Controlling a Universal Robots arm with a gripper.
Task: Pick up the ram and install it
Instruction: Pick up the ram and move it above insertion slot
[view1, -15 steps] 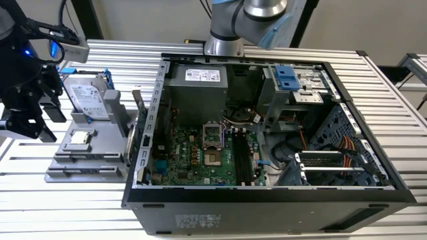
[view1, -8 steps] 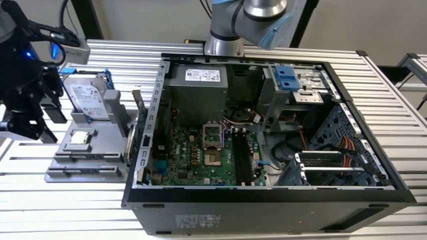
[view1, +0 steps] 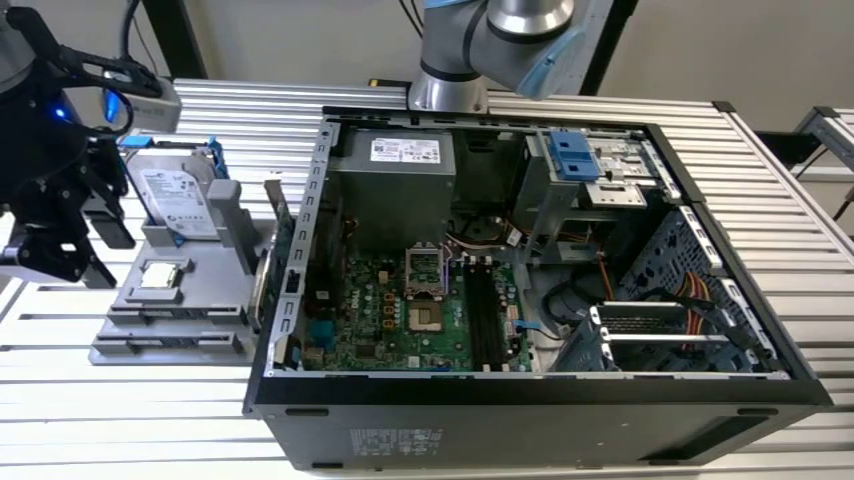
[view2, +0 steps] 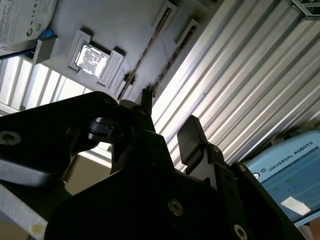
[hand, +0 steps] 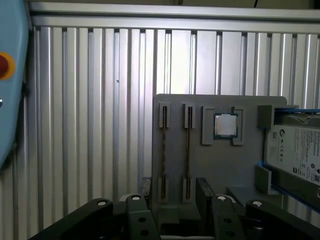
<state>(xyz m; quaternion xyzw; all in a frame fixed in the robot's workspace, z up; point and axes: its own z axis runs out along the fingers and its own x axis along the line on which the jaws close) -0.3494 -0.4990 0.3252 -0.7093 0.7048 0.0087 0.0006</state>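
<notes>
Okay, widest first: ribbed metal tabletop (view1: 267, 120) stretching under everything. Planted mid-tabletop, big black computer case (view1: 534, 410), side panel off, green motherboard (view1: 400, 320) lying exposed inside with long black slots running near to far. Rising at the far edge behind the case, silver-and-blue arm (view1: 507, 30).

Over to the exterior view's left now: grey holder (view1: 207, 295) sitting flat on the tabletop, just beside the case wall. Hanging at the exterior view's left of that holder, black gripper (view1: 56, 250), off the tabletop. Fingers (hand: 206, 192) spread apart in both wrist views, nothing gripped between them, grey holder showing through the gap.

On the holder's far end, silver hard drive (view1: 174, 195) propped in a blue frame. At the holder's near end, the ram (hand: 187, 150): thin stick standing on edge in a narrow slot, caught end to end by small grey brackets. Right alongside, second stick (hand: 163, 150) in a matching slot, parallel, close but not touching. Both seated in the holder, well apart from the motherboard, with the fingers nearest this end of the holder. Cannot tell from these angles how high above the sticks.

Smallest of the lot, square silver CPU chip (hand: 225, 125), resting flat in a pocket between the ram slots and the hard drive.
</notes>
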